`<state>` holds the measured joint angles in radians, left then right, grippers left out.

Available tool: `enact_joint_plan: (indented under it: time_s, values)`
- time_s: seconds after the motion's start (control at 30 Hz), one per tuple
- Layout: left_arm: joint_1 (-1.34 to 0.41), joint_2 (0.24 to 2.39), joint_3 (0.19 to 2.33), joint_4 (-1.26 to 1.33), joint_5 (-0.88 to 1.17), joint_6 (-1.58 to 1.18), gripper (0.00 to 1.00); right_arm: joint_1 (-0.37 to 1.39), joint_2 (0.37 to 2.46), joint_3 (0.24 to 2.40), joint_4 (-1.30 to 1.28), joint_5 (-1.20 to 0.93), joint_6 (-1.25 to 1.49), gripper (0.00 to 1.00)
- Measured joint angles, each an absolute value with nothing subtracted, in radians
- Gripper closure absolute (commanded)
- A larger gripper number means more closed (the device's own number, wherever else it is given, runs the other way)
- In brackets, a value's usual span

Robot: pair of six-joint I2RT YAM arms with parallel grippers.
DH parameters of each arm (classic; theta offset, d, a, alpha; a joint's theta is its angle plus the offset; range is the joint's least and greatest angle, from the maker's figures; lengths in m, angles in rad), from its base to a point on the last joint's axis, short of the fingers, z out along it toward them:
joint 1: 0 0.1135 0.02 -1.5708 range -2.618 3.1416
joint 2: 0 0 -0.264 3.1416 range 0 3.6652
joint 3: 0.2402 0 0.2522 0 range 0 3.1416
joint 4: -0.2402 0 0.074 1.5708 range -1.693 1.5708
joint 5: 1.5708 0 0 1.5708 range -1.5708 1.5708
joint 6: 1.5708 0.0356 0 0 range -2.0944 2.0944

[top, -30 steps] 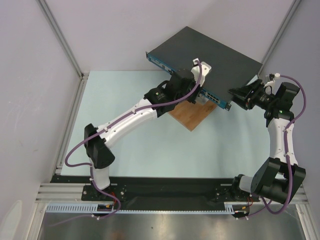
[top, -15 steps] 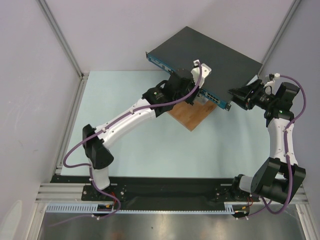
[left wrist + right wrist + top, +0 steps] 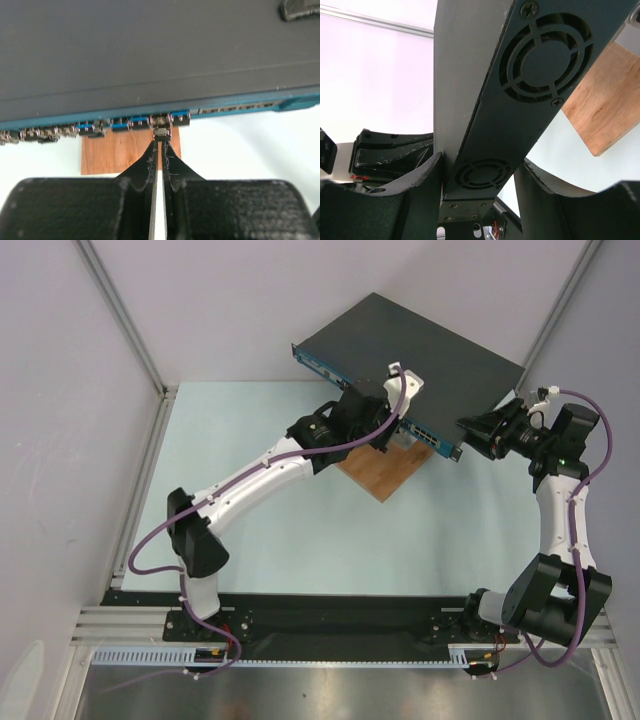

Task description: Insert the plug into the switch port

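Note:
The switch (image 3: 420, 345) is a flat dark grey box at the back, and its blue port-lined front face (image 3: 135, 121) faces my left arm. My left gripper (image 3: 393, 432) sits right at that face. In the left wrist view the gripper (image 3: 161, 143) is pinched shut on the small plug (image 3: 161, 132), which sits at the mouth of a port in the row. My right gripper (image 3: 472, 430) straddles the switch's right end. In the right wrist view the gripper (image 3: 479, 162) has its fingers (image 3: 427, 175) spread on either side of the vented end.
A brown wooden board (image 3: 385, 472) lies under the switch's front edge, and it also shows in the left wrist view (image 3: 117, 155) and the right wrist view (image 3: 610, 112). Pale enclosure walls with metal posts (image 3: 120, 315) close in the left, back and right sides.
My left wrist has shifted very slightly at the switch's front face. The right arm and the switch have not moved.

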<state>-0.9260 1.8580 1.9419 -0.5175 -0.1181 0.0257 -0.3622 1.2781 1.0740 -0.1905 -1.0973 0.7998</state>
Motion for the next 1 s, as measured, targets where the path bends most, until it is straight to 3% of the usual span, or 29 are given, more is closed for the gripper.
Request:
enact_joint_plan:
  time_s: [0.67,1.0]
  values:
    - [-0.930,1.915,2.020,-0.524,-0.154,-0.003,0.96,-0.362,1.280,1.078,-0.192,-1.097,0.801,1.00]
    - [-0.941,1.902,1.971,-0.459,-0.192,-0.008,0.91,-0.361,1.280,1.077,-0.184,-1.089,0.807,1.00]
